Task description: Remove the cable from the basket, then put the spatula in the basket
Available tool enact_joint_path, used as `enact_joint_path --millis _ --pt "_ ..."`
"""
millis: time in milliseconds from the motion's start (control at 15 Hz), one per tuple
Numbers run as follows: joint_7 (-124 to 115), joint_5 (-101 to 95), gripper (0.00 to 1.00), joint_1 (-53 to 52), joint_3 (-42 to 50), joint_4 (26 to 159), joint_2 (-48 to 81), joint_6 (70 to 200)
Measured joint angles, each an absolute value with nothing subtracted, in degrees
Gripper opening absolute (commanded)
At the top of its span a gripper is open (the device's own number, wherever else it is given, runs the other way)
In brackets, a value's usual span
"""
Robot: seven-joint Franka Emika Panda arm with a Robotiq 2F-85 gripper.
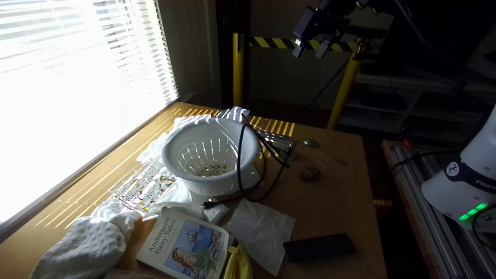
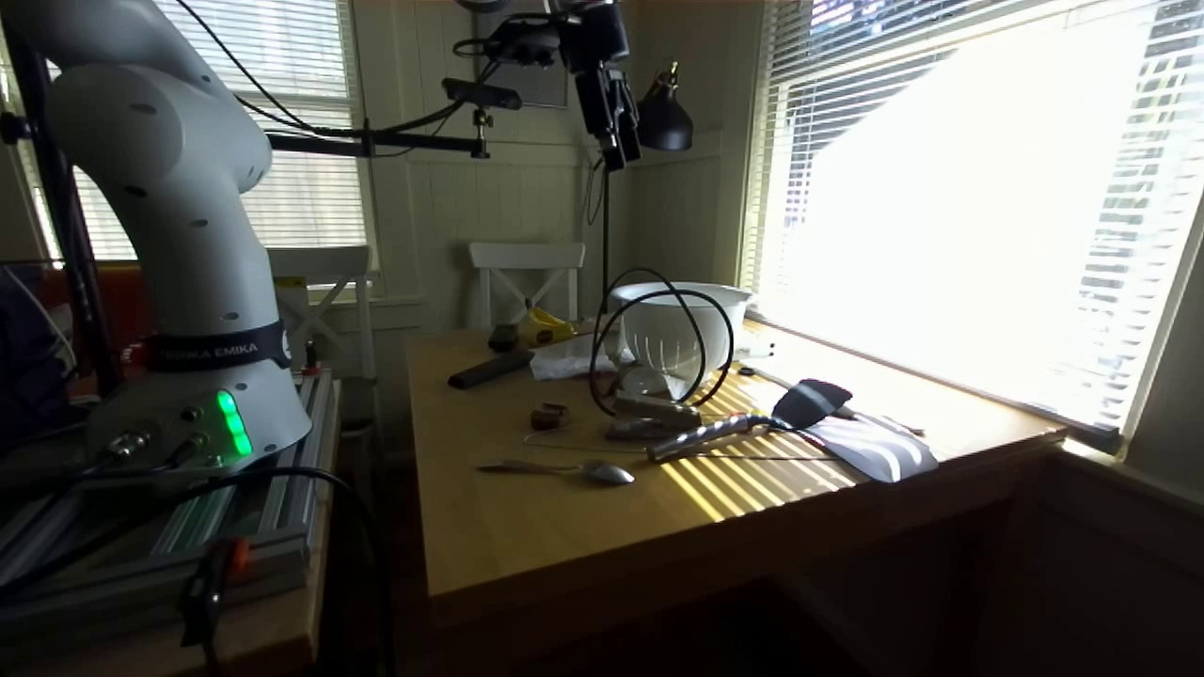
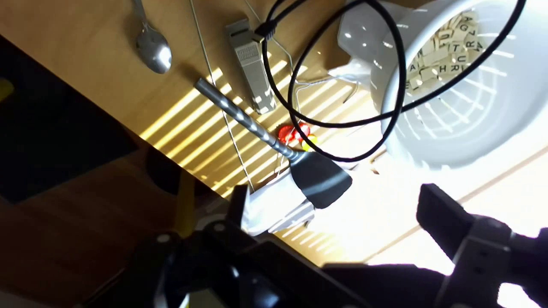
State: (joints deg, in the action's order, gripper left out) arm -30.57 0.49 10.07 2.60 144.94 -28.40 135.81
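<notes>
Cable (image 3: pixel 396 113): smooth, black, bending into wide round loops that are standing beside the basket (image 1: pixel 217 187), outside its wall in both exterior views; whether it is touching the rim, cannot tell. Spatula (image 3: pixel 308 167): flat dark blade, shiny grey handle, lying outside the basket on the wooden table (image 2: pixel 499 527), where narrow bands of light are crossing. Spoon (image 3: pixel 155 49): polished metal, lying near the handle's end. Cloth (image 1: pixel 83 236): pale, dimpled, bunching near a softcover book (image 1: pixel 186 248). Basket: white, round, long slots running down its sides; flat pale tiles (image 3: pixel 449 56) with black letters are lying inside at the bottom. Gripper (image 1: pixel 309 53): hanging well above the table, fingers standing wide apart in the wrist view, gripping nothing.
</notes>
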Motion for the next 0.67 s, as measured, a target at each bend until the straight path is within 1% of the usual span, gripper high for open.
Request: enact_joint_path --millis 133,333,667 --pt "-32.52 0.99 1.0 11.93 2.63 146.0 -30.09 138.35" --pt "-27.77 3.43 1.0 11.99 4.78 147.27 -30.31 143.73" --pt "-13.37 3.81 1.0 12.6 11.29 146.03 -27.12 139.76"
